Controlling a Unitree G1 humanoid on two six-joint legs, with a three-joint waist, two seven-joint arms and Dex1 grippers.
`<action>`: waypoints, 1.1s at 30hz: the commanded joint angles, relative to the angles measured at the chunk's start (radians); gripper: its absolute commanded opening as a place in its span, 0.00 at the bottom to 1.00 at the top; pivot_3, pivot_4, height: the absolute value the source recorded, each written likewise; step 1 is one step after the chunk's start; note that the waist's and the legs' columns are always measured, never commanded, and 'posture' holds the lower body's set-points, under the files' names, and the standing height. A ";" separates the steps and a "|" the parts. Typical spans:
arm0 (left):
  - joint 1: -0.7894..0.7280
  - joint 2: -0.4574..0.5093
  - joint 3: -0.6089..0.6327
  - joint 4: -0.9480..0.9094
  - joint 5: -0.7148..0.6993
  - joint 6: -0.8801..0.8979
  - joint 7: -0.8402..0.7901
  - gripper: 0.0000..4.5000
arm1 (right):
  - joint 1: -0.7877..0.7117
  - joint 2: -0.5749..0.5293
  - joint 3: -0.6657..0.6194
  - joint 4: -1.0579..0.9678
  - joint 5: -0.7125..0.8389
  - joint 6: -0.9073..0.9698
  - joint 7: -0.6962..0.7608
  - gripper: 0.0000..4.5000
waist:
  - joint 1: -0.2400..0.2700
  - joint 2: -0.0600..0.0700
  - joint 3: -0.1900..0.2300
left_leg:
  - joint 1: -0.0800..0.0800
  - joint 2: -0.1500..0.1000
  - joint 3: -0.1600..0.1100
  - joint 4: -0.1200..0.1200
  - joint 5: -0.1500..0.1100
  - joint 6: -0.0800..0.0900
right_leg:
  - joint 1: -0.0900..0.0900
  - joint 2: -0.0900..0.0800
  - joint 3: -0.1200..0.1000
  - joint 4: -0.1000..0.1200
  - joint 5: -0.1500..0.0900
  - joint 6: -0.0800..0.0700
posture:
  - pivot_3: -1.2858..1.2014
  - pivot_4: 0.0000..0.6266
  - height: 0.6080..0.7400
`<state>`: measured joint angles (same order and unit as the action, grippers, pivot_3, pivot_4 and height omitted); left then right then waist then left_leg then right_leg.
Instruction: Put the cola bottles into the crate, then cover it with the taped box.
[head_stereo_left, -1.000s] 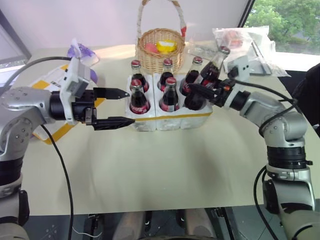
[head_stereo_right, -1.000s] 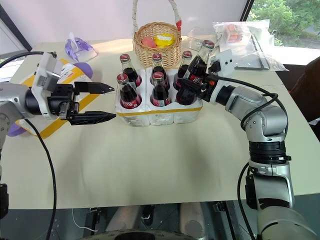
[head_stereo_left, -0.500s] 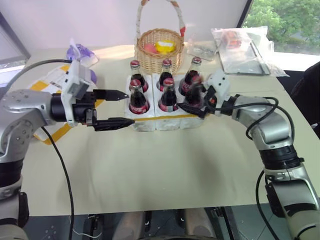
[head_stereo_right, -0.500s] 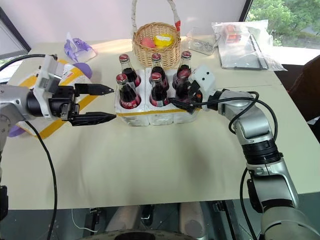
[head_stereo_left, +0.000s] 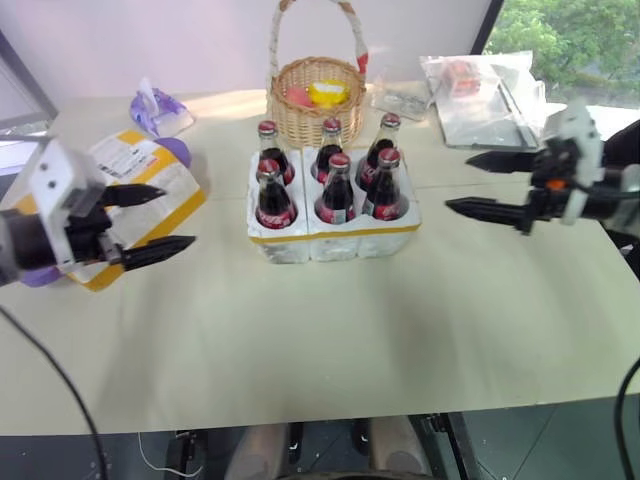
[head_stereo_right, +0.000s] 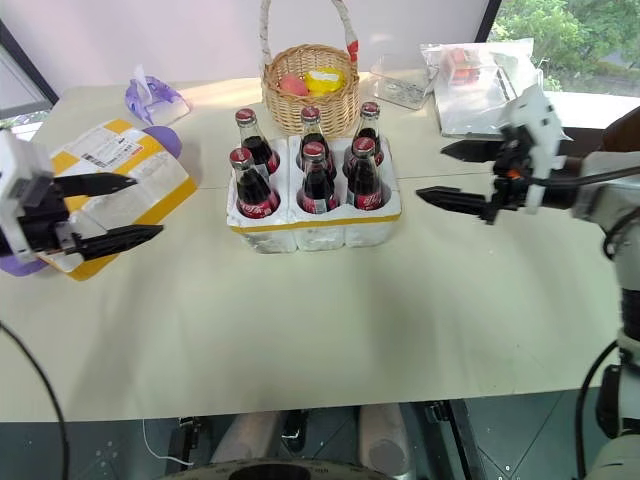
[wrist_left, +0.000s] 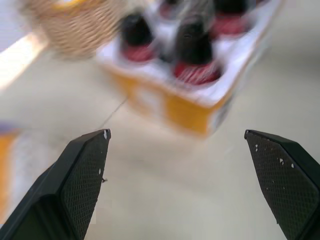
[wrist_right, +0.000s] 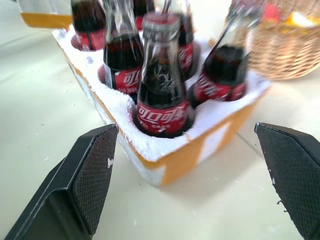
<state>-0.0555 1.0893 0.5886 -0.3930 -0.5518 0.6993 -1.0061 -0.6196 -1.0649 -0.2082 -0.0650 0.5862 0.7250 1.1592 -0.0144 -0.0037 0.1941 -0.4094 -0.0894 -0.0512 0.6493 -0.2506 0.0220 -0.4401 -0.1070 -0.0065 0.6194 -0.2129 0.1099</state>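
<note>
Six cola bottles (head_stereo_right: 304, 170) stand upright in the crate's (head_stereo_right: 315, 228) wells at the tabletop's (head_stereo_right: 330, 330) middle, so loading looks finished. My right end effector (head_stereo_right: 448, 172) hangs released beside the crate; my left end effector (head_stereo_right: 115, 210) is spread, empty, over the taped box (head_stereo_right: 125, 165). Next, I judge: grasp that box and cover the crate.

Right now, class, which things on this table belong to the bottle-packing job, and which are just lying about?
Job: six cola bottles, all seated in the crate; the taped box.
Lying about: wicker basket, purple item, plastic bags.
</note>
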 joint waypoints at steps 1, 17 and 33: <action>0.151 0.012 0.148 -0.034 0.205 -0.101 0.039 1.00 | -0.033 -0.048 -0.063 -0.003 0.048 -0.020 0.071 0.99 | 0.002 0.000 0.000 | 0.000 0.000 0.000 0.000 0.000 0.000 | 0.000 0.000 0.000 -0.001 0.000 0.000 | 0.52 0.24 1.00; 0.442 -0.060 -0.001 0.274 0.893 -0.497 0.471 1.00 | -0.062 -0.087 -0.056 -0.040 0.161 0.014 0.225 0.99 | 0.031 -0.001 -0.001 | 0.000 0.000 0.004 -0.001 -0.003 0.000 | 0.001 -0.005 -0.001 -0.006 -0.001 -0.005 | 0.52 0.24 1.00; 0.088 -0.100 -0.345 0.778 1.024 -0.817 0.869 1.00 | -0.054 -0.149 -0.124 -0.147 0.244 0.087 0.208 0.99 | 0.027 -0.002 -0.002 | -0.001 0.000 0.008 -0.001 -0.004 0.000 | -0.002 -0.006 0.000 -0.005 0.001 -0.001 | 0.52 0.24 1.00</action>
<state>0.0535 0.9870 0.2485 0.3542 0.4627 -0.1070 -0.1677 -0.6605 -1.1873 -0.2847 -0.1809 0.7984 0.8039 1.3690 0.0128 -0.0057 0.1924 -0.4104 -0.0896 -0.0433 0.6481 -0.2546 0.0223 -0.4417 -0.1131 -0.0069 0.6147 -0.2113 0.1094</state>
